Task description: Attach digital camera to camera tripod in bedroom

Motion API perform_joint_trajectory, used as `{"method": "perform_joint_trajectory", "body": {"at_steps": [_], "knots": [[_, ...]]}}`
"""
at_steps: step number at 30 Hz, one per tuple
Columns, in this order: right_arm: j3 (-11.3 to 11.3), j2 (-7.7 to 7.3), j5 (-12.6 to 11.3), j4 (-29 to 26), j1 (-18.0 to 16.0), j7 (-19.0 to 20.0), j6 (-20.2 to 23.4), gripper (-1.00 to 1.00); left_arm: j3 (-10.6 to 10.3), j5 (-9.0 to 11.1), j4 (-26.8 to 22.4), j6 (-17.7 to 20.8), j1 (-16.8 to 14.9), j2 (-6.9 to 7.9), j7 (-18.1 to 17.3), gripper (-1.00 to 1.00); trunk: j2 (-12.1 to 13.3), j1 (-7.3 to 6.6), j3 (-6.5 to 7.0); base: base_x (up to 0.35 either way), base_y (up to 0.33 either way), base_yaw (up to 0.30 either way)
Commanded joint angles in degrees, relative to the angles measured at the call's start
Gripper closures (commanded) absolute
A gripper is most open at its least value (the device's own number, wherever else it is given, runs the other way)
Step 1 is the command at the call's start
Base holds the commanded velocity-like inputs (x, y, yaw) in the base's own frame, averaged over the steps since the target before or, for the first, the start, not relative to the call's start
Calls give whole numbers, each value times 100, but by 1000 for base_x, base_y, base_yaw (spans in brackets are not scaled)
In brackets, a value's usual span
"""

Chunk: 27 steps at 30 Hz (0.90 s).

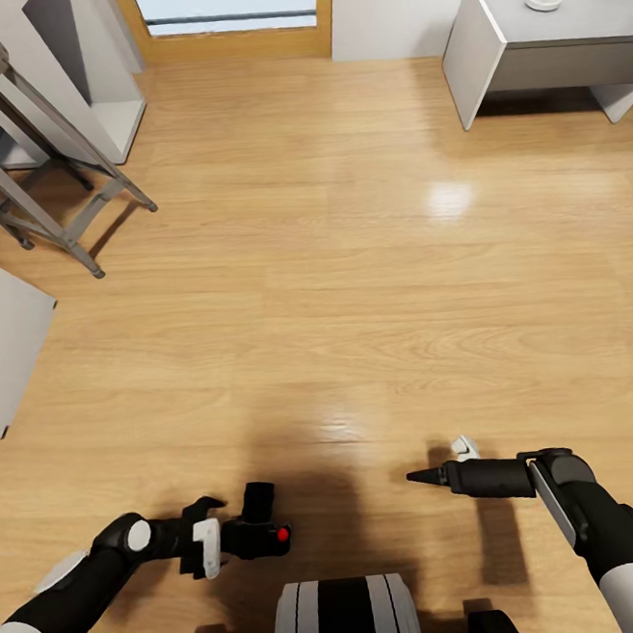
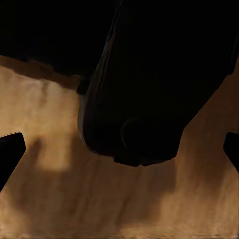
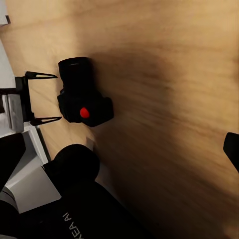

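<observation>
Two arms: both are low over the wood floor (image 1: 349,255), ready for transport.
Stool (image 1: 9,143): grey, at 10 o'clock, well away from the arms.
Left gripper (image 1: 220,536): at 7 o'clock, fingers (image 3: 42,75) spread with their tips at the camera's side, lined up as if for a grasp.
Camera (image 1: 265,532): black, red dot up, just off those tips; I cannot tell whether it rests on the floor.
Door (image 1: 232,39): wooden, at 12 o'clock.
Right gripper (image 1: 424,477): at 5 o'clock, unclenched, empty and pointing toward the camera, probably kept free.
Table (image 1: 561,41): grey, at 1 o'clock.

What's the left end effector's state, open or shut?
Open: left end effector fingers spread, the digital camera at their tips, not clamped.
</observation>
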Motion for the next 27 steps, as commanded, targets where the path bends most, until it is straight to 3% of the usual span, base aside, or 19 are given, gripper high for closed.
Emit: {"method": "perform_joint_trajectory", "body": {"at_steps": [1, 4, 9, 27], "knots": [[-5, 0, -15, -2, -2, 7, 47, -100, 0, -191, -10, -48, -3, -17, 6, -100, -1, -1, -3, 0, 0, 0], [-5, 0, -15, -2, -2, 6, 48, -100, 21, -495, -16, -47, -3, -67, 12, -100, -1, -1, -3, 0, 0, 0], [-5, 0, -15, -1, -2, 3, 46, -100, 36, -753, -17, -50, -3, -107, 126, -100, -1, -1, -3, 0, 0, 0], [-5, 5, -13, 2, -2, -3, 40, -100, 45, -842, 7, -78, -3, -111, 300, -100, -1, -1, -3, 0, 0, 0]]}}
